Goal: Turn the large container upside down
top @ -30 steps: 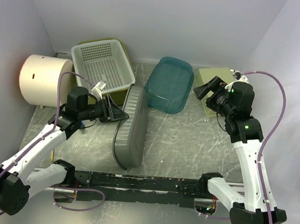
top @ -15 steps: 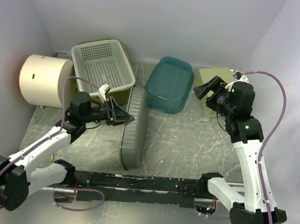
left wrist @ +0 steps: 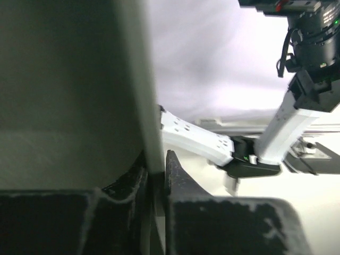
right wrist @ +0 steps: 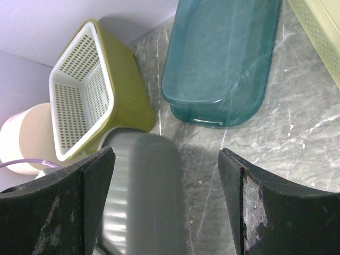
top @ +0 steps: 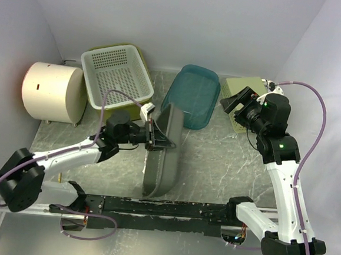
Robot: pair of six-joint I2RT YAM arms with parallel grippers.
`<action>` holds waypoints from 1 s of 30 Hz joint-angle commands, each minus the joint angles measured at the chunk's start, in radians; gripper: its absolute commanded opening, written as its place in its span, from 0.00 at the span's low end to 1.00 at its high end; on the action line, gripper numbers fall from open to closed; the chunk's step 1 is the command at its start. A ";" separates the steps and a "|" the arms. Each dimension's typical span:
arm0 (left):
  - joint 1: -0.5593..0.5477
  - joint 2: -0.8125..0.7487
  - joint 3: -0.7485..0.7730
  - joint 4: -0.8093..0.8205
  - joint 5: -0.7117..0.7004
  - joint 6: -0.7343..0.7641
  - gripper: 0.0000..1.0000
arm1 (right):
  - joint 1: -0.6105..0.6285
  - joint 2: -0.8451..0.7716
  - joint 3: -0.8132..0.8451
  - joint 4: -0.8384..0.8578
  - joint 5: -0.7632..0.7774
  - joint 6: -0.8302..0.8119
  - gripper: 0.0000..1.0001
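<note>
The large container (top: 167, 154) is a long grey tub, standing tipped up on one long side in the middle of the table. My left gripper (top: 158, 139) reaches it from the left and is shut on its upper rim. In the left wrist view the thin rim (left wrist: 153, 133) runs down between the two closed fingers of the left gripper (left wrist: 155, 178), and the grey wall (left wrist: 64, 90) fills the left half. My right gripper (top: 234, 103) hangs open above the back right, touching nothing. In the right wrist view the grey tub (right wrist: 141, 196) lies below the right gripper (right wrist: 167, 204).
A teal tub (top: 192, 95) lies just behind the grey one. A white perforated basket (top: 117, 70) sits in an olive tub (top: 96, 101) at the back left, beside a cream cylinder (top: 50, 91). A pale green basket (top: 247, 89) is at the back right. A black rail (top: 158, 208) crosses the front.
My left gripper has moved right and closed on the grey tub's rim. The tub has shifted to the right and turned a little, still standing on its side. The right arm has not moved.
</note>
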 commanded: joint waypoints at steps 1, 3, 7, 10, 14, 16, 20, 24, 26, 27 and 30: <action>-0.091 0.113 0.101 0.055 -0.032 0.019 0.07 | -0.004 -0.012 0.007 0.008 -0.010 0.004 0.79; -0.115 0.169 0.150 0.065 -0.032 0.027 0.07 | -0.004 -0.014 0.009 0.007 -0.011 0.004 0.79; -0.155 0.247 0.236 0.026 -0.037 0.069 0.07 | -0.004 -0.021 0.013 -0.006 0.000 0.000 0.79; -0.166 0.276 0.267 0.024 -0.035 0.080 0.07 | -0.004 -0.026 0.019 -0.016 0.011 -0.005 0.79; -0.167 0.303 0.237 0.235 0.007 -0.049 0.07 | -0.004 -0.026 0.022 -0.017 0.014 -0.008 0.79; -0.167 0.327 0.194 0.441 0.012 -0.172 0.07 | -0.004 -0.025 0.023 -0.013 0.010 -0.008 0.79; -0.169 0.393 0.154 0.678 0.020 -0.299 0.07 | -0.004 -0.017 0.016 0.000 0.001 -0.005 0.79; -0.168 0.418 0.106 0.697 0.017 -0.305 0.07 | -0.004 -0.014 0.019 -0.002 -0.002 -0.007 0.79; -0.160 0.429 0.061 0.762 0.011 -0.329 0.07 | -0.005 -0.017 0.024 -0.008 0.007 -0.011 0.79; -0.152 0.434 0.039 0.790 0.010 -0.342 0.07 | -0.005 -0.019 0.025 -0.011 0.009 -0.013 0.79; -0.110 0.428 -0.042 0.864 0.008 -0.378 0.07 | -0.004 -0.024 0.027 -0.016 0.012 -0.016 0.79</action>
